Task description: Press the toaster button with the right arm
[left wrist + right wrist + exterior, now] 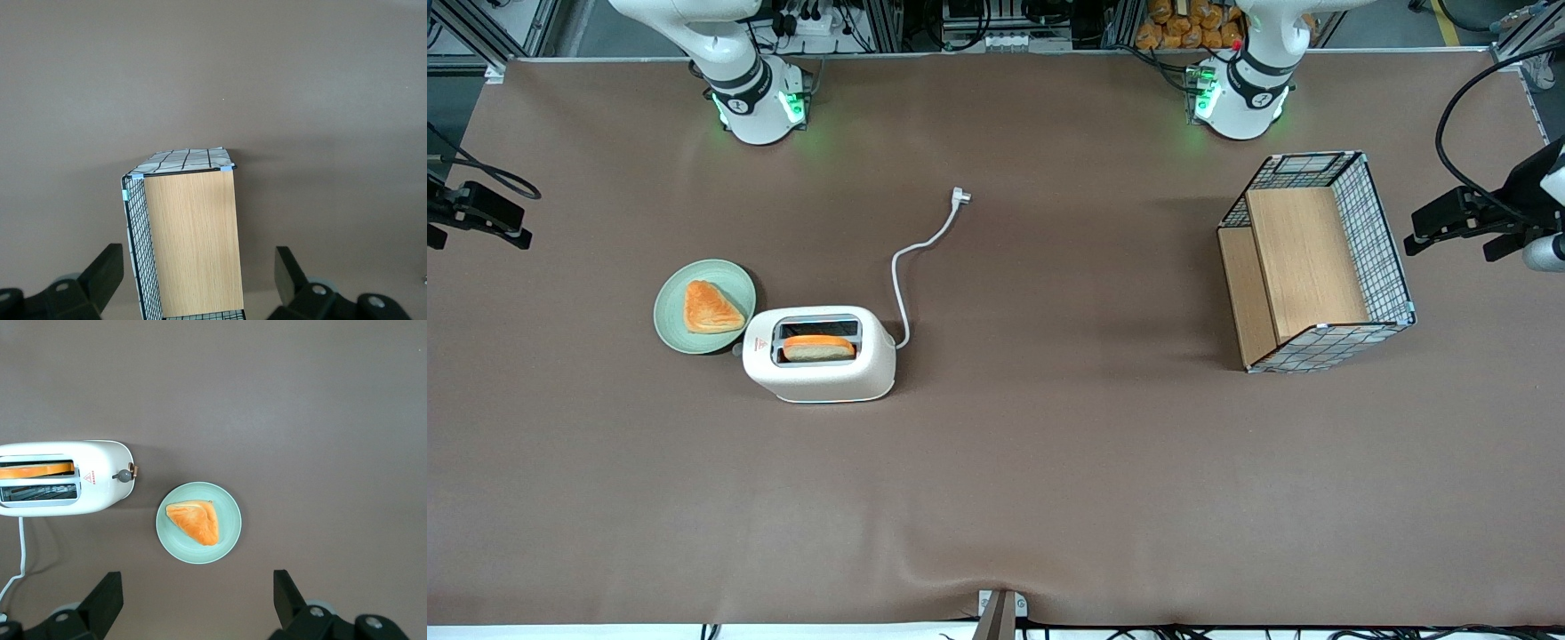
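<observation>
The cream-white toaster [820, 356] [63, 478] stands on the brown table with a slice of bread [818, 347] in one slot. Its small grey toaster button [124, 475] [738, 349] sticks out of the narrow end by the red triangle mark, facing the green plate [198, 523]. The right arm's gripper [198, 603] hangs high above the table, open, with nothing between its fingers. It is a little farther from the front camera than the plate and well apart from the toaster. The front view shows the arm's base [756, 102] and, at the far left edge, its gripper.
The green plate [704, 306] holds a triangular pastry [711, 308] and sits close beside the toaster's button end. The white cord [903, 267] runs from the toaster to a loose plug [959, 197]. A wire-and-wood basket [1316, 262] stands toward the parked arm's end.
</observation>
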Motion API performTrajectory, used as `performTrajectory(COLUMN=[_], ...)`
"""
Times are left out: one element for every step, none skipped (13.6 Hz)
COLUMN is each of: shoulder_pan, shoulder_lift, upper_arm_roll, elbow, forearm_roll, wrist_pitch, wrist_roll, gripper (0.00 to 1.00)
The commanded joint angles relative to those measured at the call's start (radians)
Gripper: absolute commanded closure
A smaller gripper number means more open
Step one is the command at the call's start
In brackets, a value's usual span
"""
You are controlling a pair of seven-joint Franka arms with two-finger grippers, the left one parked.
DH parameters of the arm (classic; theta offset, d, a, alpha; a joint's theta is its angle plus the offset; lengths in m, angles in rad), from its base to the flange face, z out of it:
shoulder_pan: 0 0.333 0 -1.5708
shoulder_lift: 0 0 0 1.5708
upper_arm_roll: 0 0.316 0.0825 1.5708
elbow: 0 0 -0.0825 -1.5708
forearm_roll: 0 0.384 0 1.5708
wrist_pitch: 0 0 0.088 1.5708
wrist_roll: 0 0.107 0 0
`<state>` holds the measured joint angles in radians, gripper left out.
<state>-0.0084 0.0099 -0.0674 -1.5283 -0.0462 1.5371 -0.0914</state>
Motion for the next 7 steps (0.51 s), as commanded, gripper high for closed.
performTrajectory(shoulder_pan=[-0.004,-0.002,-0.002,-0.001,-0.002,-0.002,-0.001], shoulder_lift=[0.005,0.007,0.007,0.007,0.007,0.009,0.012], upper_arm_roll=[0.005,0.005,0.005,0.005,0.005,0.005,0.005], elbow=[0.011,0.013,0.013,0.013,0.013,0.013,0.013], forearm_roll=[-0.006,-0.006,-0.007,-0.007,-0.007,-0.006,-0.007], wrist_pitch=[-0.009,-0.009,-0.009,-0.009,-0.011,-0.011,-0.012], wrist_roll=[0.001,0.002,0.002,0.002,0.002,0.002,0.002], gripper=[0.0,0.0,0.0,0.0,0.0,0.0,0.0])
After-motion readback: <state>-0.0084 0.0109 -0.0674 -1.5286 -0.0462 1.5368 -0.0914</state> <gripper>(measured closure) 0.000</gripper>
